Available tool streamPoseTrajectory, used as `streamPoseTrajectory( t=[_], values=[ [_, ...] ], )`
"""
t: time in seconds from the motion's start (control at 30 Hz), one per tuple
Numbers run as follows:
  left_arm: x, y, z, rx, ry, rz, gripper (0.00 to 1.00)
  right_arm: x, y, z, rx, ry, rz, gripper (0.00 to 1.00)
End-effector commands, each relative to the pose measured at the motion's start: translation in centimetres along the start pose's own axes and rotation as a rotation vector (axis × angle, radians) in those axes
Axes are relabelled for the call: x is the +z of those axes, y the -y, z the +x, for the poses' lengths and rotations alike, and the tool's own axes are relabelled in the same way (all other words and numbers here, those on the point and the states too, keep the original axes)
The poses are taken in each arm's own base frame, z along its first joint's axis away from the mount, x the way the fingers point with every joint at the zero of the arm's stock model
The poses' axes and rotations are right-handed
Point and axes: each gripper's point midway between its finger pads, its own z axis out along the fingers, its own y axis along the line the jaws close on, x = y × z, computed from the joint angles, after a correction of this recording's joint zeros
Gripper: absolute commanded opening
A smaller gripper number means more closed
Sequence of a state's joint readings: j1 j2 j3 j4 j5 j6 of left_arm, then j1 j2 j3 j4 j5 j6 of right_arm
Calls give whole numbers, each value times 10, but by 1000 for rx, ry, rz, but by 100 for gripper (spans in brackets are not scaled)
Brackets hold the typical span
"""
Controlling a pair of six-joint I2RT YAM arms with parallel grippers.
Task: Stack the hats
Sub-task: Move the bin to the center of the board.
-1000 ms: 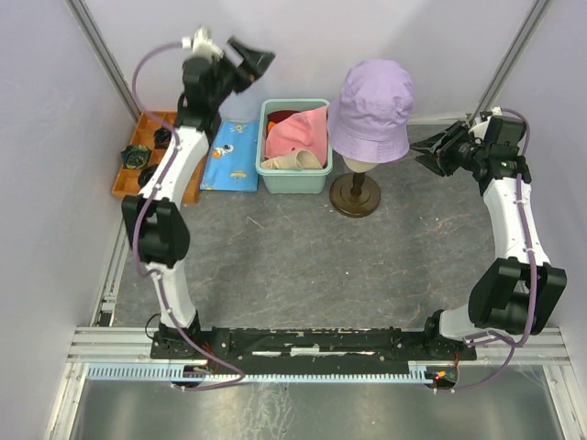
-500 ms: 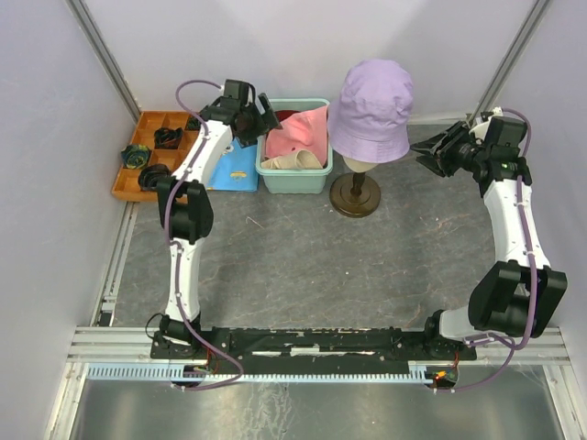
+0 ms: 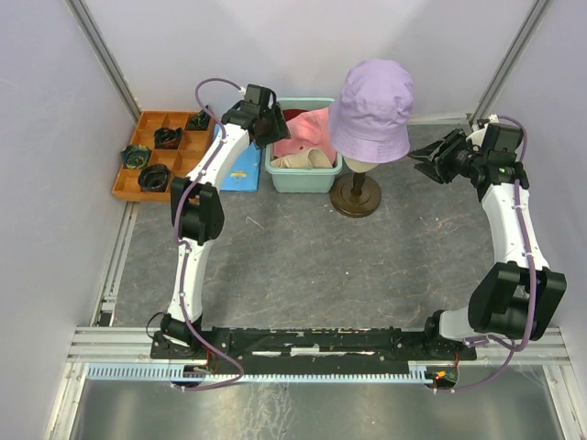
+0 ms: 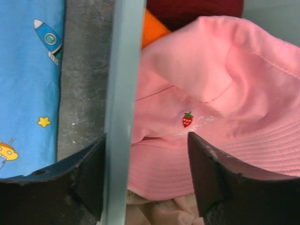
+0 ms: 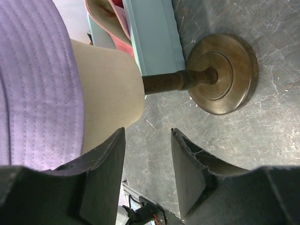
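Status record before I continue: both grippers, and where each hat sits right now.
left gripper: open, straddling the bin wall, above pink hat
right gripper: open, empty, right of lavender hat
lavender hat: on mannequin head
pink hat: in bin, topmost
orange hat, dark red hat: in bin, partly under the pink one

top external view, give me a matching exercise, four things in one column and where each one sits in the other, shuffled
Things:
1. lavender hat
2. pink hat
3. blue cloth
4. orange tray

Places:
a. inside the teal bin
b. on the mannequin head
c. at the far left edge of the table
d. flat on the table, between the tray and the bin

Pairs: 1-b, 2-a, 3-d, 4-c
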State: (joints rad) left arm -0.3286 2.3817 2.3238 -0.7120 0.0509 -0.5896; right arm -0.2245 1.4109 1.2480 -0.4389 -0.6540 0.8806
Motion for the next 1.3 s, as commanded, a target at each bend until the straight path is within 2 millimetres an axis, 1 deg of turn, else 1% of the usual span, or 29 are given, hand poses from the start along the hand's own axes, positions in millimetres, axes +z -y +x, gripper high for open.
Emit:
streamPoseTrajectory(
  t=[0.0, 0.07, 0.17, 0.2, 0.3, 0.37, 0.4, 0.43, 0.5, 0.6, 0.67, 0.77, 0.87, 0.93, 1.07, 1.1, 1.17, 1.27],
  values=[
    [-9, 0, -20, 43, 92, -61, 57, -8, -8, -2, -50, 26, -24, 51],
    [-9, -10, -18, 51, 92, -107, 44, -7, -9, -3, -47, 27, -27, 52],
    [-7, -21, -10, 68, 65, -150, 34, -6, -9, -3, -41, 27, -31, 52],
    [-6, -24, -7, 77, 53, -158, 29, -5, -9, -4, -39, 28, -32, 52],
    [-7, -31, 3, 107, 13, -180, 20, -4, -8, -5, -33, 28, -32, 52],
    [-12, -33, 9, 126, -8, -183, 15, -4, -9, -4, -33, 26, -33, 52],
    [-13, -37, 15, 143, -26, -186, 14, -4, -9, -4, -34, 27, -34, 52],
    [-18, -37, 16, 157, -29, -180, 12, -4, -9, -4, -34, 28, -34, 52],
    [-32, -33, 14, 180, -21, -156, 9, -3, -8, -3, -33, 25, -36, 52],
    [-48, -33, 17, 203, -23, -141, 4, -2, -7, -1, -23, 20, -41, 52],
    [-63, -32, 15, 212, -16, -135, 3, -1, -8, 1, -23, 15, -45, 52],
    [-89, -31, 12, 225, 5, -127, 3, 1, -8, 5, -25, 6, -48, 52],
    [-122, -29, 13, 230, 24, -117, 3, 5, -7, 8, -31, -7, -50, 52],
    [-145, -31, 15, 230, 39, -119, 3, 7, -8, 10, -41, -11, -52, 52],
    [-189, -37, 34, 221, 40, -93, 3, 12, -6, 10, -54, -19, -47, 51],
    [-195, -39, 44, 214, 20, -89, 3, 12, -5, 10, -58, -17, -45, 51],
    [-204, -51, 70, 201, -28, -98, 3, 13, -5, 8, -68, -13, -42, 51],
    [-217, -76, 109, 164, -74, -139, 3, 16, -7, 7, -73, -15, -48, 51]
  ],
)
